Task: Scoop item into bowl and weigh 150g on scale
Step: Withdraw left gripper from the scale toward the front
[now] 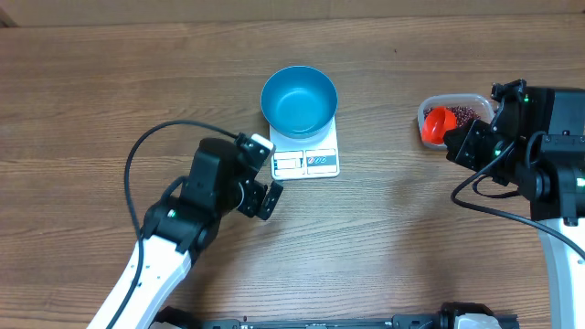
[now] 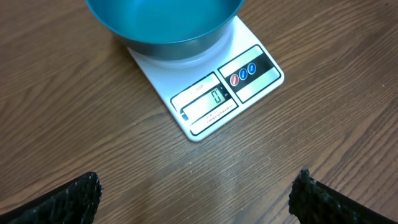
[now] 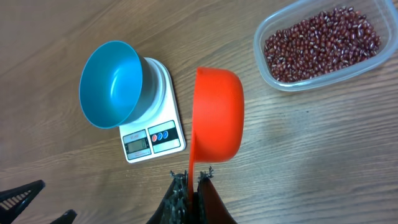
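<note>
Many small dark red-brown beans (image 3: 320, 43) lie in a loose layer in a clear rectangular plastic tub (image 3: 291, 88). The tub sits ahead of the right gripper's jaws and off to their right in the right wrist view.

One orange-red scoop (image 3: 217, 115): its cup stands straight ahead of those jaws, just beside the tub's near corner, and its thin handle runs back between them. In the overhead view the cup overlaps the tub's end nearest the scale. Whether it holds any beans cannot be told.

One right gripper (image 3: 189, 186): jaws closed tight on the scoop's handle.

One bright blue bowl (image 3: 111, 84), round and deep, with nothing in it. It stands on the far part of the scale, ahead of the right jaws and to their left, well apart from the tub.

One flat white scale (image 2: 217, 93): the display window and label panels run along the edge nearest the left jaws. The window shows a zero. The bowl covers the rest of the platform and overhangs it.

One left gripper (image 2: 196, 193): jaws spread wide, nothing between them. Both dark fingertips (image 2: 74, 199) show at the bottom corners of the left wrist view. The scale lies ahead of the gap, near it but not touching, with the bowl beyond.

One wooden table (image 1: 91, 82) bears the scale and the tub.
</note>
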`<act>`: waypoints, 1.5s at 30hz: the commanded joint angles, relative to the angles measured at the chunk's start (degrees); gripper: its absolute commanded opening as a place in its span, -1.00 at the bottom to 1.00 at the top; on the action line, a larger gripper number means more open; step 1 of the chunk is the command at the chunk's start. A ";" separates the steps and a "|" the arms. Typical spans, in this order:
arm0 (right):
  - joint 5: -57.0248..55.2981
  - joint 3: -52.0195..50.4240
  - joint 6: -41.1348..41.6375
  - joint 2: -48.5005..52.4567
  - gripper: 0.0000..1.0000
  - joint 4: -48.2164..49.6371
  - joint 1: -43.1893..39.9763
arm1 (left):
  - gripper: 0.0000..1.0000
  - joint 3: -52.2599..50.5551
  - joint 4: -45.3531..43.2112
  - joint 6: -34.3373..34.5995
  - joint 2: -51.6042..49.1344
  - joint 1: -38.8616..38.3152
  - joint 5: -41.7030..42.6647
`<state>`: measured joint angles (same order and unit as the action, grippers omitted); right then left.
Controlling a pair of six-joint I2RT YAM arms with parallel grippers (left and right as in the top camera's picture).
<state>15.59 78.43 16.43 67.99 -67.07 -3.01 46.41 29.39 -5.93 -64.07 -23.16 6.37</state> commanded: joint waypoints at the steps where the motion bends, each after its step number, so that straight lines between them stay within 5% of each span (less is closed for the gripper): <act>1: -0.59 1.66 -0.46 -0.13 -0.93 0.09 -0.28 | 0.99 -3.48 -0.81 1.27 6.19 -0.22 -1.01; 11: -0.61 1.66 -0.44 -0.13 -0.93 0.15 -0.28 | 0.99 -17.09 -4.17 1.20 21.09 -0.22 -0.98; 35: -0.59 1.66 -0.46 -0.13 -0.93 0.96 -0.28 | 0.99 -18.23 -17.94 1.22 9.42 -0.22 2.67; 45: -0.59 1.66 -0.44 -0.13 -0.93 0.72 -0.28 | 0.99 -18.23 -15.87 1.22 9.38 -0.22 2.67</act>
<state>15.59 78.43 16.47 67.99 -66.65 -3.01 28.58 13.10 -4.84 -54.68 -23.16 8.21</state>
